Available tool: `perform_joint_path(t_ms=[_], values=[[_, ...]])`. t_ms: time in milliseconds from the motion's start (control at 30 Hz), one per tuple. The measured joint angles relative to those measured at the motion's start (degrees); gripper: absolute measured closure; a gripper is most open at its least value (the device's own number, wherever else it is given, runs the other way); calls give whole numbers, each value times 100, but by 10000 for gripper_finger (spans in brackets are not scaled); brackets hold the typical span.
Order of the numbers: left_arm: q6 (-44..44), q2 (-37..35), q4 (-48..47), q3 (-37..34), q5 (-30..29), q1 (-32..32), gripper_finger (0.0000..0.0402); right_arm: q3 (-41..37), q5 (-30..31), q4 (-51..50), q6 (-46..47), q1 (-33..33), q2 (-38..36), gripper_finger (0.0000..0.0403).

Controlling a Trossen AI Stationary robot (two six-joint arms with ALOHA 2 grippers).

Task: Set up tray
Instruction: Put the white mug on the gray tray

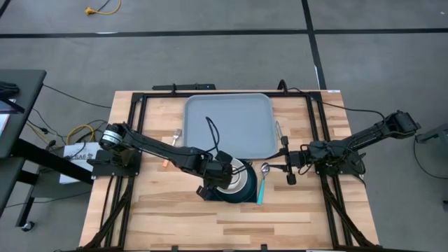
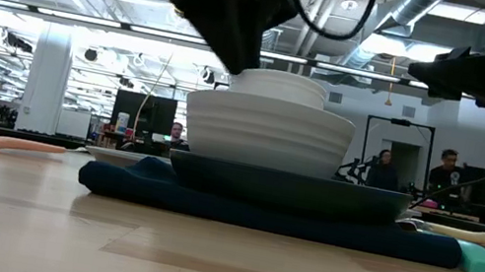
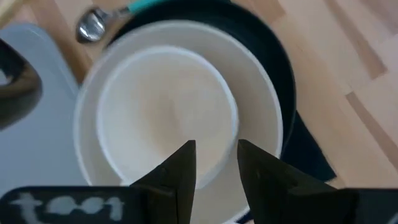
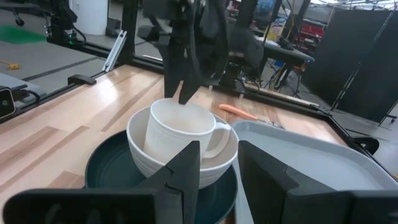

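Observation:
A white mug (image 4: pixel 177 134) stands in a white ribbed bowl (image 2: pixel 268 135). The bowl sits on a dark plate (image 2: pixel 293 187), which lies on a navy napkin (image 2: pixel 210 205) near the table's middle. The grey-blue tray (image 1: pixel 227 112) lies flat just beyond the stack, with nothing on it. My left gripper (image 3: pixel 214 149) points steeply down over the mug, fingers a little apart, at the rim on the side away from the right arm. My right gripper (image 4: pixel 217 155) waits open to the right of the stack, level with it, with nothing between its fingers. My left gripper comes at the mug's rim (image 4: pixel 180 104) from above, slanting down. One finger (image 3: pixel 183 158) stands over the mug's hollow and the other (image 3: pixel 249 158) over or just outside the rim. I cannot tell whether either one touches the mug.
A spoon with a teal handle (image 1: pixel 262 187) lies right of the plate. A knife (image 1: pixel 279 133) lies along the tray's right side, and an orange-handled piece of cutlery (image 1: pixel 168 155) lies left of the tray. Bare wood stretches toward the near edge. People show in the room behind.

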Motion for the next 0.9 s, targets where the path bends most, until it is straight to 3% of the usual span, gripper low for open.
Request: perform_joint_path(t_ms=[667,900], values=[[-144,175,37,7,299,248,297,2,0,0,-7,0,-2,301],[-146,175,37,7,291,250,332,2,0,-2,-7,-1,-2,301]])
